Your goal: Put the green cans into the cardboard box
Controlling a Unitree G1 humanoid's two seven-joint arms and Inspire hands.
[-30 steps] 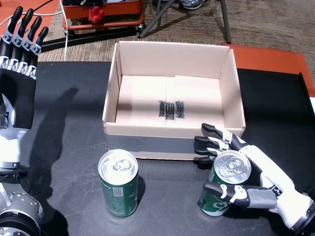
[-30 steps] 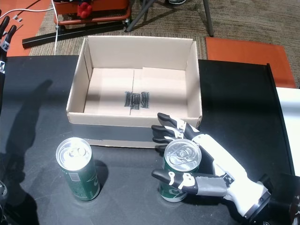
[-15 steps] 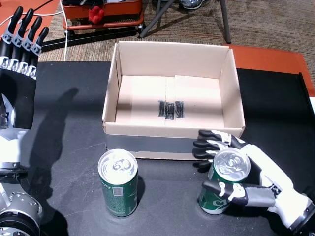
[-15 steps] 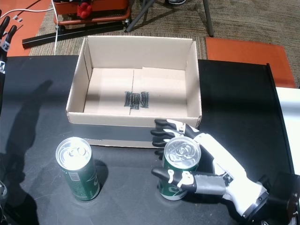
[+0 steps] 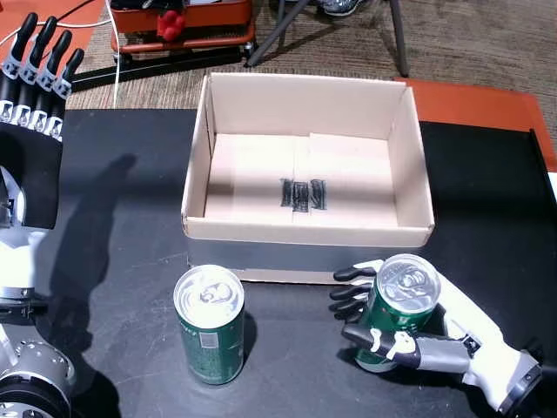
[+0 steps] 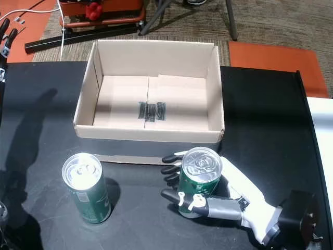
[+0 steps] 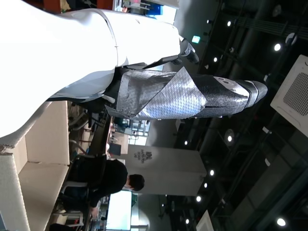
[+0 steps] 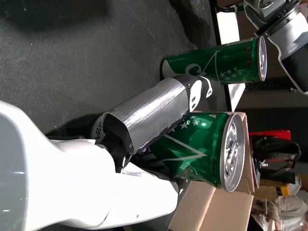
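Note:
Two green cans stand in front of the open cardboard box (image 5: 305,232) (image 6: 148,133) on the black table. My right hand (image 5: 439,347) (image 6: 235,204) is shut on the right can (image 5: 399,306) (image 6: 200,178), thumb across its front and fingers behind it, just in front of the box's near wall. The right wrist view shows that held can (image 8: 204,144) under my thumb (image 8: 149,110), with the other can (image 8: 216,67) beyond. The left can (image 5: 209,326) (image 6: 86,188) stands upright and free. My left hand (image 5: 35,78) is raised at the far left, open, fingers straight. The box is empty inside.
Red-orange equipment (image 5: 183,22) and dark stand legs (image 5: 278,30) are on the carpet behind the table. An orange mat (image 5: 487,104) lies at the back right. The table's right edge (image 6: 307,104) is near my right arm. A person (image 7: 103,185) sits far off in the left wrist view.
My right hand's fingers have closed around the right can. The can now sits a little higher and nearer the box's front wall. The left hand and left can have not moved.

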